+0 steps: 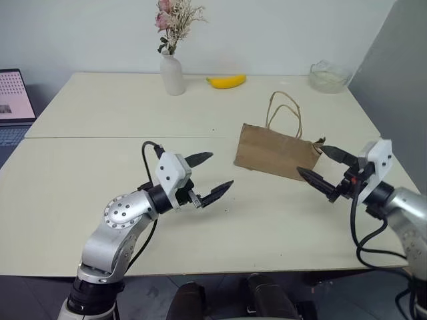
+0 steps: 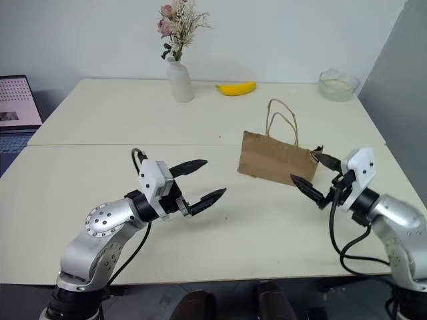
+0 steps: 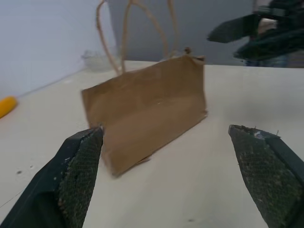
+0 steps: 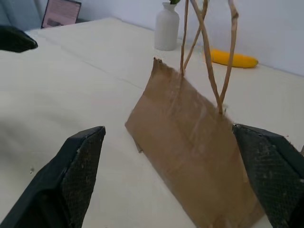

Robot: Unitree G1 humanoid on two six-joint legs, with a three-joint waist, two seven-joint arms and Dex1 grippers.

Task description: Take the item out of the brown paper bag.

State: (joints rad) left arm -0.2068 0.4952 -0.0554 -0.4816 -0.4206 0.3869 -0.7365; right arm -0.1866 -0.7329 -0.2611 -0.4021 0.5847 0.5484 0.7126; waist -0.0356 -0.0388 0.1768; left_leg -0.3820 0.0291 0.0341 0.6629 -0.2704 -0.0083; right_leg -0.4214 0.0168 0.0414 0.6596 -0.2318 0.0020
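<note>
The brown paper bag (image 1: 273, 153) stands upright on the right half of the table, its two cord handles (image 1: 285, 113) looped above it. The item is hidden from view. My left gripper (image 1: 220, 169) hovers to the bag's left, pointing at it, open and empty. On the bag's right end, my right gripper (image 1: 312, 160) is open too, with both fingers in front of the bag's corner. The left wrist view looks at the bag (image 3: 147, 109) between my wide-spread fingers. In the right wrist view the bag (image 4: 190, 142) leans close ahead.
At the table's far edge stand a white vase (image 1: 172, 73) with dried flowers, a banana (image 1: 226, 81) and a glass bowl (image 1: 328, 77). A laptop (image 1: 15, 100) sits at the far left. A seam (image 1: 127, 138) runs across the tabletop.
</note>
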